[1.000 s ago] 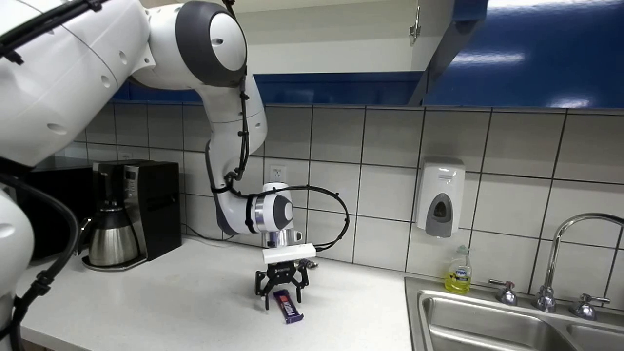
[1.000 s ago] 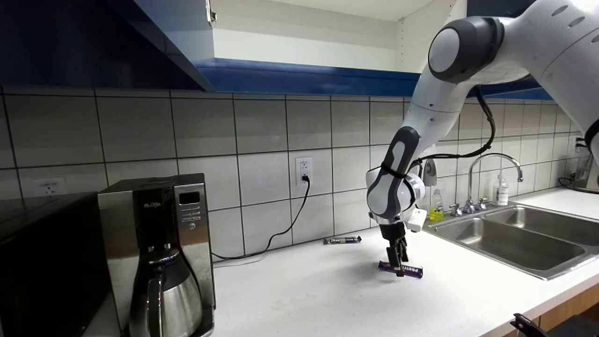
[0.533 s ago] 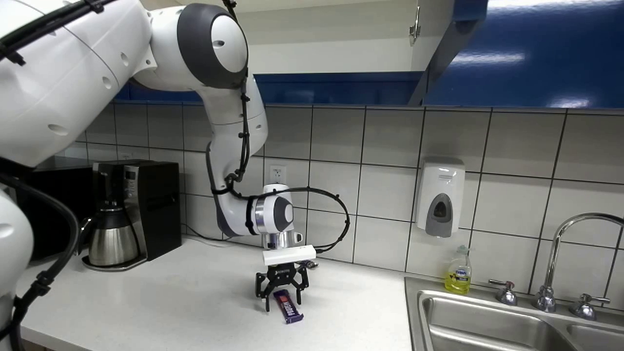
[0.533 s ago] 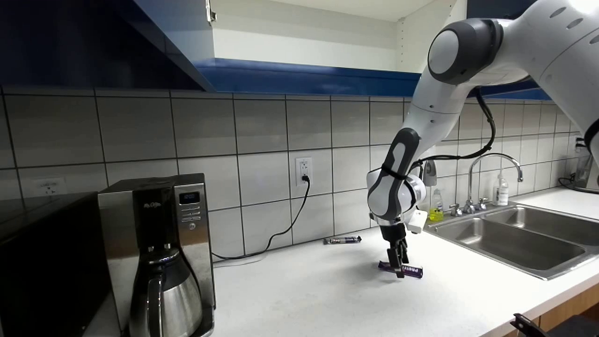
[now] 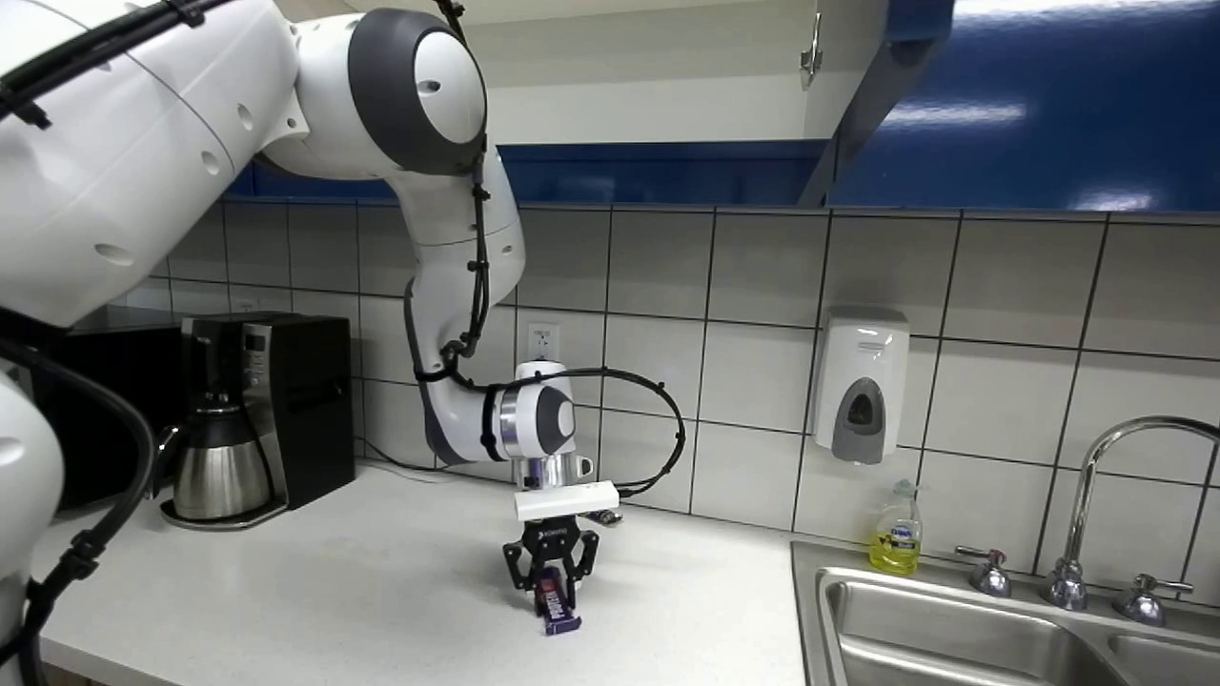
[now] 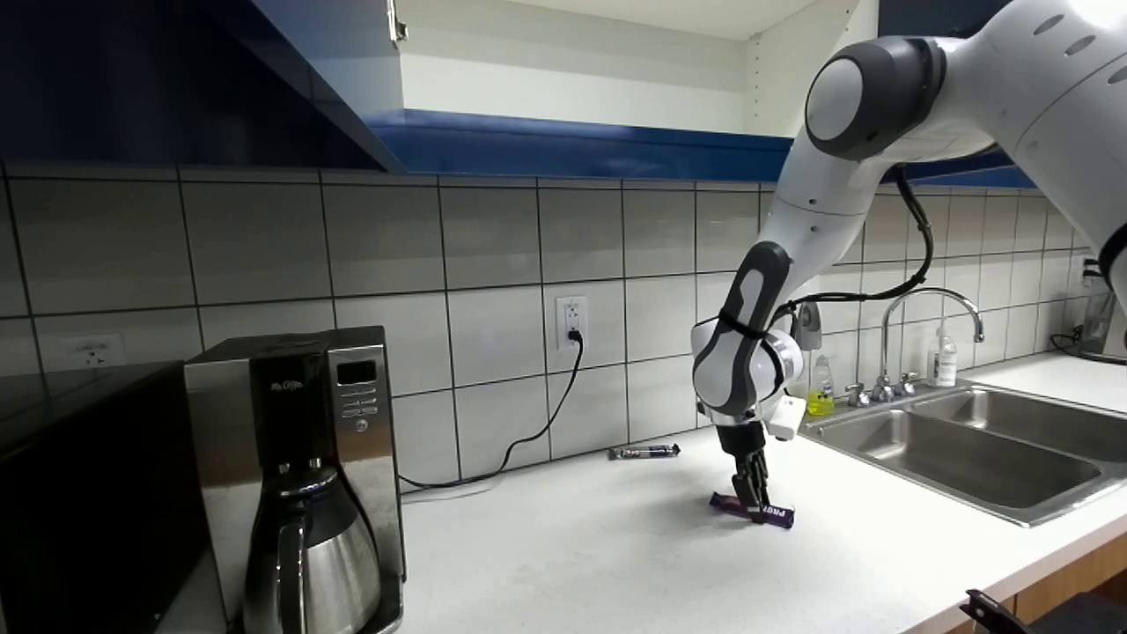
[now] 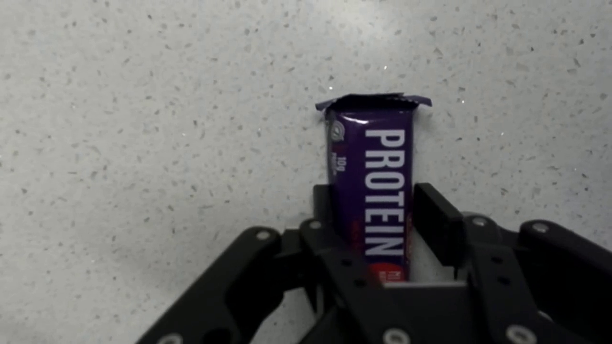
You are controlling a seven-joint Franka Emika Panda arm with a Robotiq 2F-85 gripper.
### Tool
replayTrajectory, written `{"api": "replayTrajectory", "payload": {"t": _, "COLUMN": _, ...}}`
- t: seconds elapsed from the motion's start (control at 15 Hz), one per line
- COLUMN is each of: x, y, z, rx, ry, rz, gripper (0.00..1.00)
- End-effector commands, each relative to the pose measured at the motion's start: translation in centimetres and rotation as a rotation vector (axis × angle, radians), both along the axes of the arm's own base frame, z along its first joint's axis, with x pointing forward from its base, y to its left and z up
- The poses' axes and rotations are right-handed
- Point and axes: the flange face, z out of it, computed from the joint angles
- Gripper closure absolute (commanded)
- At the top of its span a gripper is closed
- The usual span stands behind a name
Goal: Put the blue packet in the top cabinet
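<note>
My hand (image 7: 373, 203), directed downward and low over the surface (image 7: 143, 143), pinches the packet (image 7: 354, 148), its fingers (image 7: 437, 222) against the two long sides in the wrist view; one end projects past them. Higher than the hand, the cabinet (image 6: 599, 143) stands open, its white interior showing in both exterior views. The sink (image 5: 808, 610) and the coffee maker (image 5: 310, 410) lie on opposite sides of my hand. A bar (image 6: 644, 452) rests on the surface, apart from the hand.

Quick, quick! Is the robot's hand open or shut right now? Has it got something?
Gripper: closed on the purple packet, one finger at each side.
</note>
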Motion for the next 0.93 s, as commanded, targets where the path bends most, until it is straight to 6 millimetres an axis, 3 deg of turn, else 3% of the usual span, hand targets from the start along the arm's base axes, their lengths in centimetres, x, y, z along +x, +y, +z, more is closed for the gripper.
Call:
{"api": "replayTrajectory", "payload": {"t": 0.0, "x": -0.1, "y": -0.5, "z": -0.3, "rx": 0.019, "ry": 0.003, "rz": 0.001, "gripper": 0.82}}
{"api": "replayTrajectory", "payload": {"t": 0.4, "x": 0.0, "y": -0.7, "z": 0.9, "rx": 0.000, "ry": 0.004, "rz": -0.034, "gripper": 0.86}}
{"api": "replayTrajectory", "payload": {"t": 0.87, "x": -0.5, "y": -0.6, "z": 5.4, "rx": -0.030, "ry": -0.009, "rz": -0.054, "gripper": 0.86}}
